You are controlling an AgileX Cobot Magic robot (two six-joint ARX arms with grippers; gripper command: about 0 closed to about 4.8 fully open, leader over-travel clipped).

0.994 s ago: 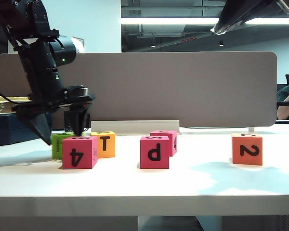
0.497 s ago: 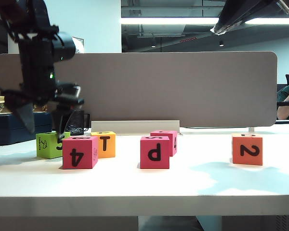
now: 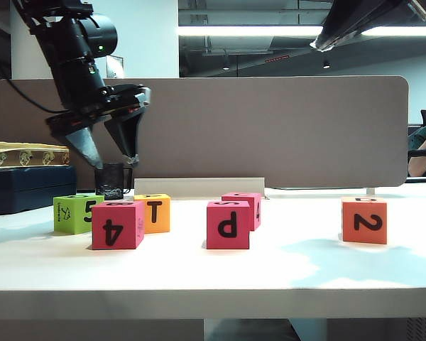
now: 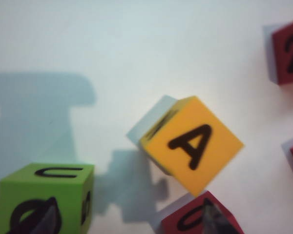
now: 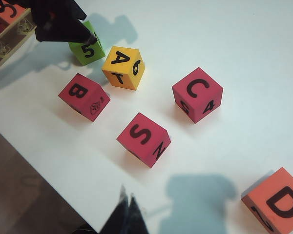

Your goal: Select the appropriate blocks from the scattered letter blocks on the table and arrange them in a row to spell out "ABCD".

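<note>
Left pincer: hung with its jaws wide apart and nothing between them, in the air above the leftmost blocks, roughly over the gap between the green and yellow-orange ones.
Green 5 block: stood farthest left on the tabletop; not needed for the word, yet it sat close under the left pincer, so a descent aimed slightly off could have clipped or shoved it.
Pink B block: stood just in front of the yellow-orange one, B on top, a 4 facing the exterior camera; a finger coming down between the two could have knocked it out of line or tipped another face up.
Yellow-orange A block: sat turned at an angle under the left wrist camera, A on top; a wide grip closing on its corners rather than its flat sides could have twisted or slipped it.
Pink S block: stood near the middle, a decoy showing a big p to the front; picking it by colour would have spoiled the row.
Pink C block: stood just behind the S block, C up, free all round.
Orange-red D block: stood well apart at the far right, D up; it had the longest way to travel.
Right pincer: jaws closed together, empty, hanging high above the tabletop, well clear of the S block.
</note>
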